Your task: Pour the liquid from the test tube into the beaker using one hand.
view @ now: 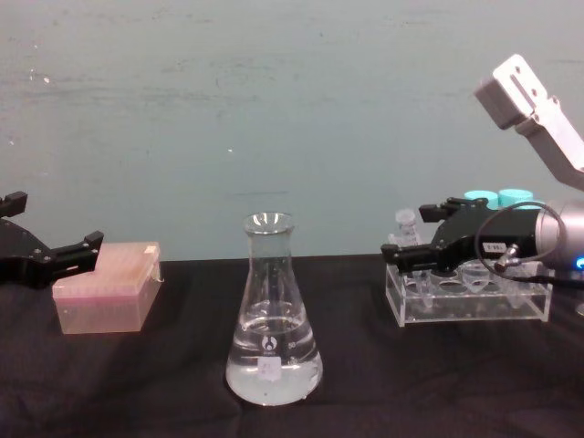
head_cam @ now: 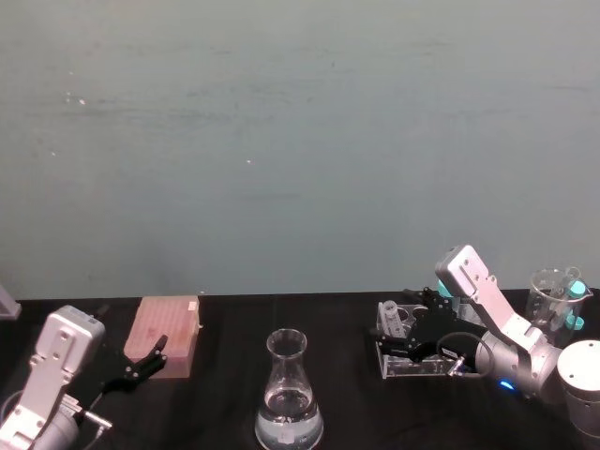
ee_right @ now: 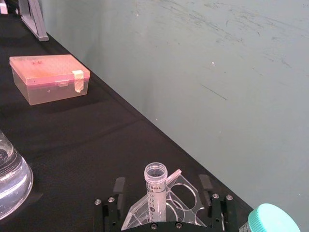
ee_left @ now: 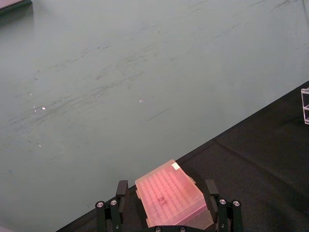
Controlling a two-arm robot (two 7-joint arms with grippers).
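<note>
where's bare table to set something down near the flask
Bare cloth lies between the beaker and the pink box, and between the beaker and the tube rack. Crowded: the rack, where the open right hand flanks the test tube; the left hand crowds the box.

Beaker (view: 274,328) centre-front on counter (view: 137,383), liquid (view: 274,376) in its base. Box (view: 105,290) at left, farther back. Rack (view: 474,308) at right, farther back; test tube (ee_right: 155,188) upright in rack's left end.

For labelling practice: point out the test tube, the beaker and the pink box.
test tube (ee_right: 154,191), right wrist view, graduated wall.
beaker (view: 274,306), chest view, glass body.
pink box (view: 97,310), chest view, front side.
</note>
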